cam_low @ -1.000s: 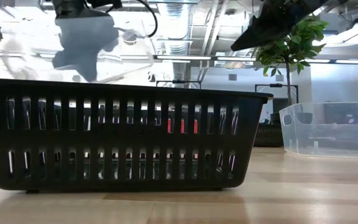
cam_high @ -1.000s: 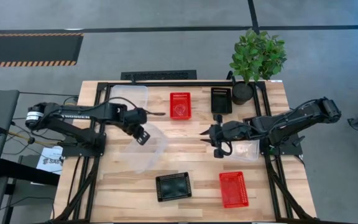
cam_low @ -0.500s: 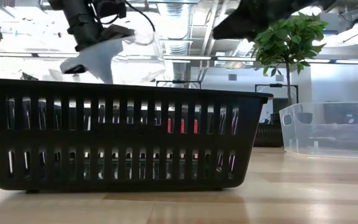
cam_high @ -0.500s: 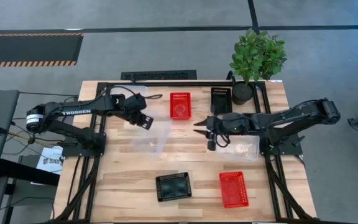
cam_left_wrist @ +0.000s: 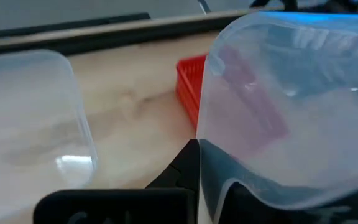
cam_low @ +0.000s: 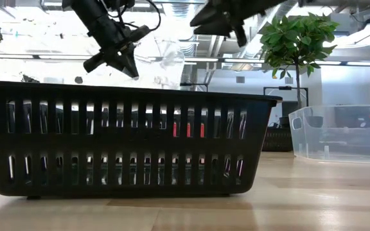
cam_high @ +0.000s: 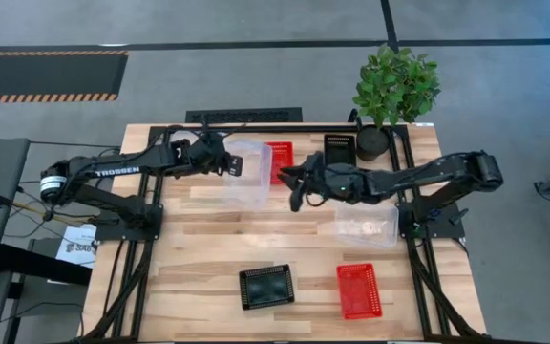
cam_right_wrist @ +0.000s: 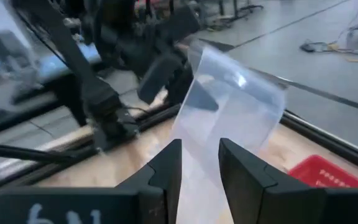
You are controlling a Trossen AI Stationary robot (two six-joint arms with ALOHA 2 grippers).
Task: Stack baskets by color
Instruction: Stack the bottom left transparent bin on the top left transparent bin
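A clear basket (cam_high: 246, 172) hangs above the table's far edge, pinched by its rim in the closed left gripper (cam_high: 227, 164), while the right gripper (cam_high: 294, 183) reaches in from the other side with its jaws partly apart, holding nothing, the basket's translucent wall just ahead of its fingers (cam_right_wrist: 166, 171). Beyond the lifted basket, a second clear basket (cam_left_wrist: 30, 118) rests on the table toward the far left corner, and a third (cam_high: 367, 226) sits near the right edge. Two red baskets remain well apart, one (cam_high: 277, 161) at the far edge behind the raised one, the other (cam_high: 359, 290) by the near edge; the black pair is likewise split, one (cam_high: 339, 151) at the far edge beside the potted plant (cam_high: 393, 91), one (cam_high: 266, 286) near the near edge. Judged from this layout, no colour is stacked yet: the clear set is in hand first, with red and black still to do.
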